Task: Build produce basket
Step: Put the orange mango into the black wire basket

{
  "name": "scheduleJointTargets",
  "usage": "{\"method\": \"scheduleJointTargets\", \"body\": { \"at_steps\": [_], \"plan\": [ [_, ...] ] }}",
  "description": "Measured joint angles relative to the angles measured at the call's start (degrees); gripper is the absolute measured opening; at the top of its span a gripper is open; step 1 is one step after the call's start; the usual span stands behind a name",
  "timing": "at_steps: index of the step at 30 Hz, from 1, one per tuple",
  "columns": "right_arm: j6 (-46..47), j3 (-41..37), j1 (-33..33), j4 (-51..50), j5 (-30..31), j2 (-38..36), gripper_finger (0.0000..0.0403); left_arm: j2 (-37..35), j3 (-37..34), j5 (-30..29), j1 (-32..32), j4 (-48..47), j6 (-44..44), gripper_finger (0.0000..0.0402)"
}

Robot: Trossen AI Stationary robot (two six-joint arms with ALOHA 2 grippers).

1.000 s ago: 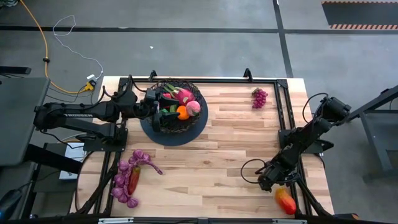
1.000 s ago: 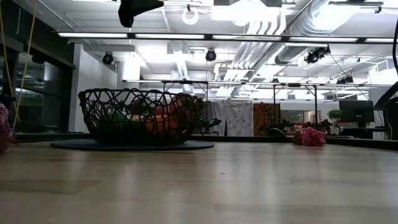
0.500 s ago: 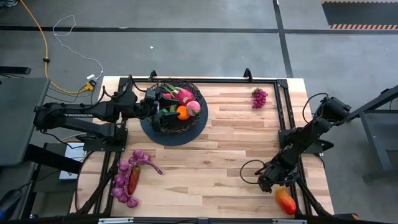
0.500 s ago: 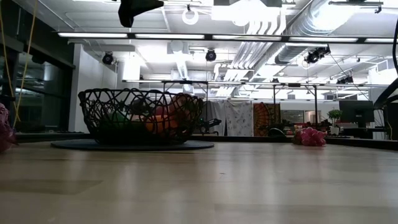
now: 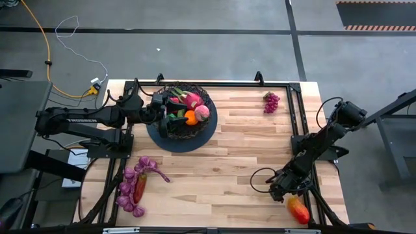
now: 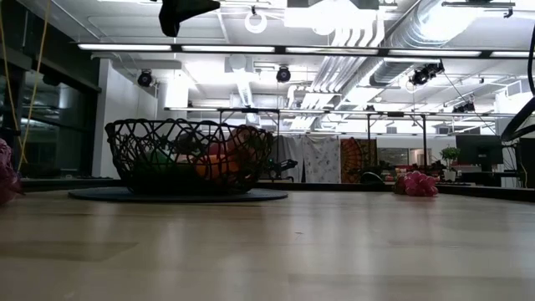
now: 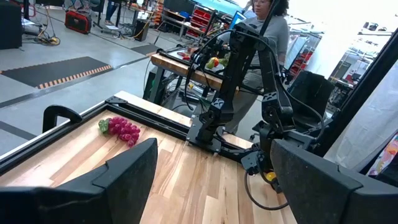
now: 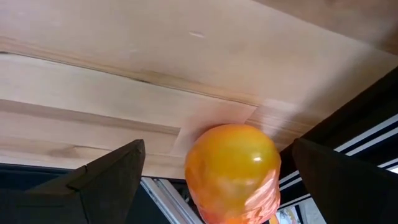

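The black wire basket (image 5: 182,112) stands on its dark round base at the table's far left, holding orange, pink and green produce (image 5: 192,109). My left gripper (image 5: 170,109) hovers level above the basket, open, with nothing between its fingers (image 7: 214,186). A red-orange mango (image 5: 298,209) lies on the table's near right corner. My right gripper (image 5: 285,190) slants down just short of it, open. In the right wrist view its fingers stand on either side of the mango (image 8: 233,163) without touching it.
A purple grape bunch (image 5: 271,101) lies at the far right. Purple onion or garlic bulbs with a red piece (image 5: 135,187) lie near the left front edge. Black frame rails (image 5: 300,123) run along the table's sides. A person stands beyond the table in the left wrist view (image 7: 273,25).
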Motion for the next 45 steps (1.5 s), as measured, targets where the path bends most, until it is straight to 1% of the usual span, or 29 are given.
{"method": "scheduleJointTargets", "body": {
  "at_steps": [4,8,11,15,22,27,36,40,41,42,45],
  "plan": [
    [-0.2,1.1,0.0,-2.0,0.7,0.0,0.0397,0.0,0.0,0.0,0.0,0.0,0.0,0.0303],
    [-1.5,4.9,0.0,-9.9,3.6,0.0,0.0397,0.0,0.0,0.0,0.0,0.0,0.0,0.0303],
    [-1.5,7.6,0.2,-13.5,3.8,0.0,0.0397,0.0,0.0,0.0,0.0,0.0,0.0,0.0303],
    [0.9,10.3,1.8,-13.5,3.8,0.0,0.0397,0.0,0.0,0.0,0.0,0.0,0.0,0.0303],
    [12.0,11.6,7.5,-14.1,3.8,0.0,0.0397,0.0,0.0,0.0,0.0,0.0,0.0,0.0303],
    [12.1,11.6,8.5,-14.0,2.7,1.2,0.0397,0.0,0.0,0.0,0.0,0.0,0.0,0.0303],
    [10.1,11.8,7.4,-14.1,-2.6,5.9,0.0397,0.0,0.0,0.0,0.0,0.0,0.0,0.0303],
    [10.0,11.6,6.1,-15.3,-1.7,6.4,0.0397,0.0,0.0,0.0,0.0,0.0,0.0,0.0303],
    [9.9,11.6,5.7,-15.3,-0.6,6.4,0.0397,0.0,0.0,0.0,0.0,0.0,0.0,0.0303],
    [10.1,11.9,5.4,-14.7,1.9,6.6,0.0397,0.0,0.0,0.0,0.0,0.0,0.0,0.0303],
    [11.1,12.8,4.9,-15.7,2.8,6.6,0.0397,0.0,0.0,0.0,0.0,0.0,0.0,0.0303]
  ]
}}
